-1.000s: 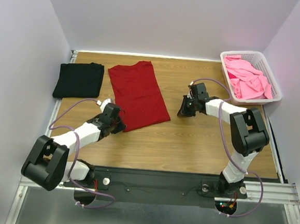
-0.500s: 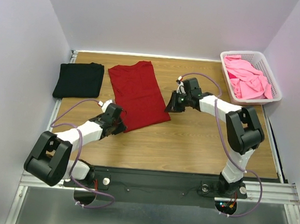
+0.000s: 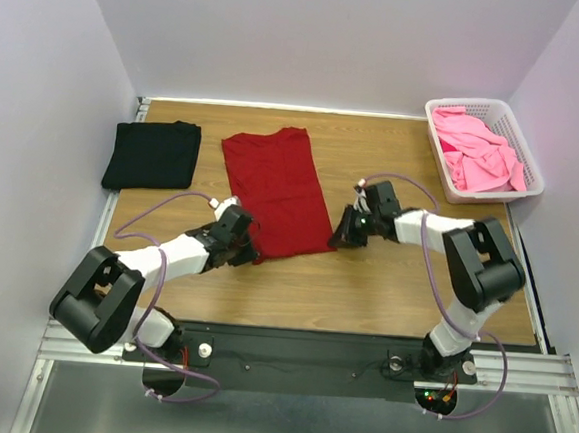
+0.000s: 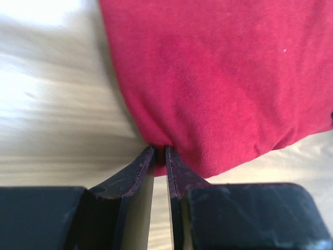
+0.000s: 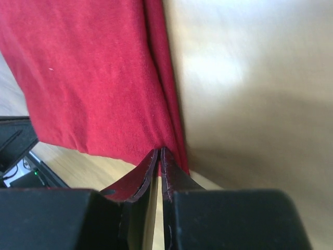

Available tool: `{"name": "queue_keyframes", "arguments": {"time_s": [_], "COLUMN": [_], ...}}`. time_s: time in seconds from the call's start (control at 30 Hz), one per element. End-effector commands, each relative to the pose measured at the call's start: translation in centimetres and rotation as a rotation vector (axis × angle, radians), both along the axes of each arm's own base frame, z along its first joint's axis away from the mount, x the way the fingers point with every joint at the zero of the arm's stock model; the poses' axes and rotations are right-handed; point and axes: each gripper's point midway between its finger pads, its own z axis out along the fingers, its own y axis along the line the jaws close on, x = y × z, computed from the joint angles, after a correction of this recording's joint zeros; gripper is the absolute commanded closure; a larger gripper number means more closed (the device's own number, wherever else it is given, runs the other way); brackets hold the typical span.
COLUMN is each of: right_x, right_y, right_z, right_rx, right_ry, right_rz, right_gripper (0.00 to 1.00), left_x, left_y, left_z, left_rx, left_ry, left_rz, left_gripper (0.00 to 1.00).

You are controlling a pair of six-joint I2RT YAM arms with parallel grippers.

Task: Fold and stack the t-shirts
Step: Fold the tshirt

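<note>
While flat, red tee (image 3: 277,187) in end effectors (image 3: 252,250) (image 3: 337,236).

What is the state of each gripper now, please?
The left gripper is closed, pinching the near left corner of the red shirt.
The right gripper is closed, pinching the red shirt's near right corner.

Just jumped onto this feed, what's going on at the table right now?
Both arms are working the dark red t-shirt, which lies flat in a narrow lengthwise shape. The left gripper is pinched on its near left corner and the right gripper on its near right corner. A black t-shirt sits folded at the far left. The pink t-shirts are bunched in the white basket at the far right, not yet folded.
</note>
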Motion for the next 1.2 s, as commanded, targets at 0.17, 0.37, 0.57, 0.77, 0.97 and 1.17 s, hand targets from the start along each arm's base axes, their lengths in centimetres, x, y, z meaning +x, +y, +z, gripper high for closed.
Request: {"name": "queue_keyframes", "arguments": {"time_s": [0.17, 0.37, 0.57, 0.77, 0.97, 1.17], "right_x": [-11.2, -12.7, -11.3, -10.2, -10.1, -10.2], "right_y": [-8.7, -9.6, -9.5, -10.7, -12.4, -13.6], "right_z": [-4.9, -3.9, -0.5, 2.2, 3.8, 4.5], "right_rx": [-0.251, -0.226, -0.201, -0.272, -0.326, -0.39], "right_ry": [0.275, 0.262, 0.159, 0.096, 0.034, 0.013], "right_rz": [-0.226, -0.323, -0.312, -0.328, -0.374, -0.374], "right_gripper": [0.86, 0.83, 0.77, 0.52, 0.31, 0.3], "left_x": [-5.8, -7.0, -6.4, -5.2, -6.7, -8.2], "left_y": [-1.2, -0.1, -0.1, 0.5, -1.7, -3.3], "left_z": [-2.1, -1.4, 1.0, 4.6, 4.2, 2.5], "left_rx": [-0.014, -0.008, -0.02, -0.011, -0.013, 0.05], "left_ry": [0.149, 0.151, 0.099, 0.015, 0.05, 0.082], "left_rz": [-0.044, -0.02, -0.012, 0.071, 0.021, 0.014], "left_gripper": [0.77, 0.79, 0.61, 0.37, 0.29, 0.31]}}
